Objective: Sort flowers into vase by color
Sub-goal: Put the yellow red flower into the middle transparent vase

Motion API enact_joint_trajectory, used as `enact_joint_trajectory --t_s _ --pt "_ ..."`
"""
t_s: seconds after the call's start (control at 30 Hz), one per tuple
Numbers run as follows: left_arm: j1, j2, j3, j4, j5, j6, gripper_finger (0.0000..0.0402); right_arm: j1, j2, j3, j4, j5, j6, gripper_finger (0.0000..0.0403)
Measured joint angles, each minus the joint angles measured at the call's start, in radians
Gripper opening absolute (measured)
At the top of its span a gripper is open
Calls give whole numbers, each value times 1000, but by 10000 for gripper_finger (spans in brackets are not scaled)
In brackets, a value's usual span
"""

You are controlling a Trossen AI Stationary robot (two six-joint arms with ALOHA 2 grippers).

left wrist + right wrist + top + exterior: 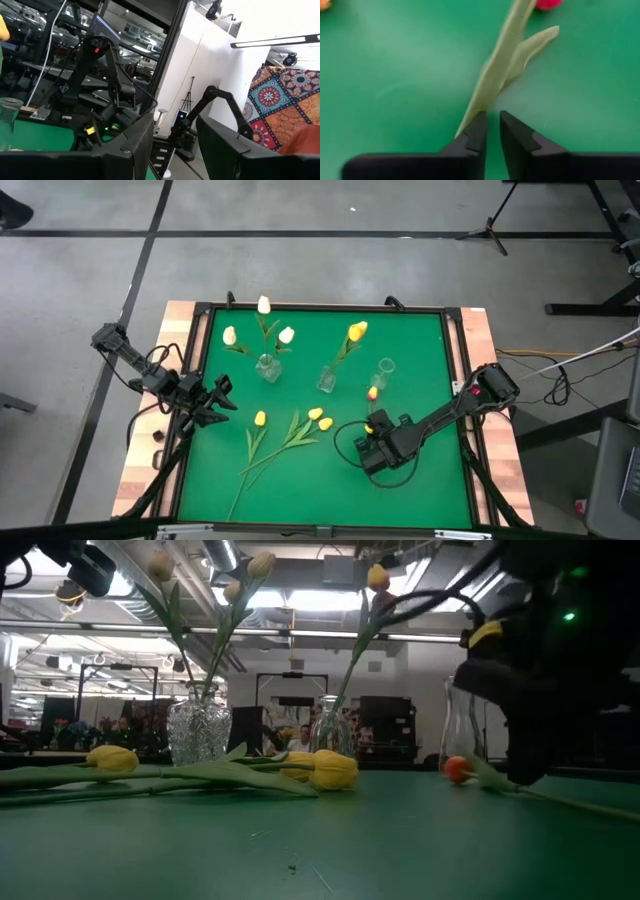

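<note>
Grey concrete floor [330, 270] with dark tape lines; ceiling strip lights [300, 600] (bright); white wall [220, 65]; patterned hanging cloth [285, 110].

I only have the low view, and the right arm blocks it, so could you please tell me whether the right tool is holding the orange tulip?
Observer: No. The right wrist view shows the right tool slightly open, with the orange tulip lying beside one finger, not between them.
Operator: Is the third vase empty?
Observer: Yes. From above, the empty vase holds nothing, and the tulip's head lies on the mat beside it.
Operator: And the left tool?
Observer: The left tool waits open at the table's left edge.
</note>
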Motion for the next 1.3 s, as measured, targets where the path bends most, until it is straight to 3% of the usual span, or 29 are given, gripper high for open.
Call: enact_joint_trajectory --t_s 0.3,0.43,0.9,1.3 --pt "0 0 0 0 0 1 148 3 0 27 -38 31 92 206" --pt "0 0 0 0 0 1 148 4 0 27 -36 68 131 239" --pt "0 0 0 -18 0 1 148 -4 6 -17 66 158 129 207" --pt "0 0 0 -17 0 1 148 -4 24 -51 136 195 118 205"
